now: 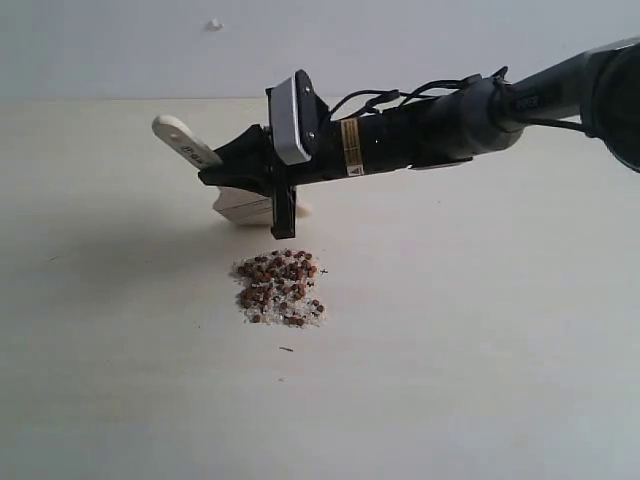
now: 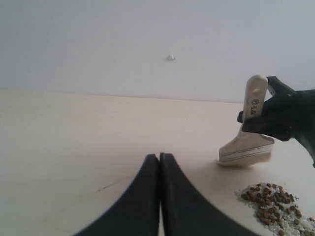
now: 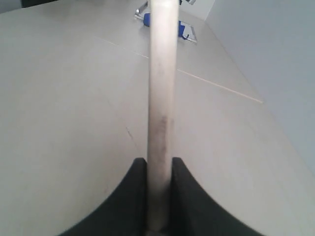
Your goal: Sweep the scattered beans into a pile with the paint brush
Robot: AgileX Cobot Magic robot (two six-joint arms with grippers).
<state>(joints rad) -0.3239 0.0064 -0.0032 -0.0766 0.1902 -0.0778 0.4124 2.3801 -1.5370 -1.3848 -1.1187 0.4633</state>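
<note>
The beans [image 1: 280, 287] lie in one small heap of reddish-brown pellets and whitish grains at the table's middle; the left wrist view shows the beans [image 2: 273, 201] too. My right gripper [image 1: 235, 165] reaches in from the right and is shut on the paint brush [image 1: 187, 143] by its wooden handle [image 3: 161, 98]. The brush's ferrule [image 2: 246, 147] and cream bristles [image 1: 250, 208] rest on the table just behind the heap. My left gripper [image 2: 159, 158] is shut and empty, well above the table, off to the left of the heap; the exterior view does not show it.
The pale table [image 1: 470, 350] spreads around the heap. A blue and silver object [image 3: 167, 17] lies far off in the right wrist view. A white wall [image 1: 400, 40] bounds the back edge.
</note>
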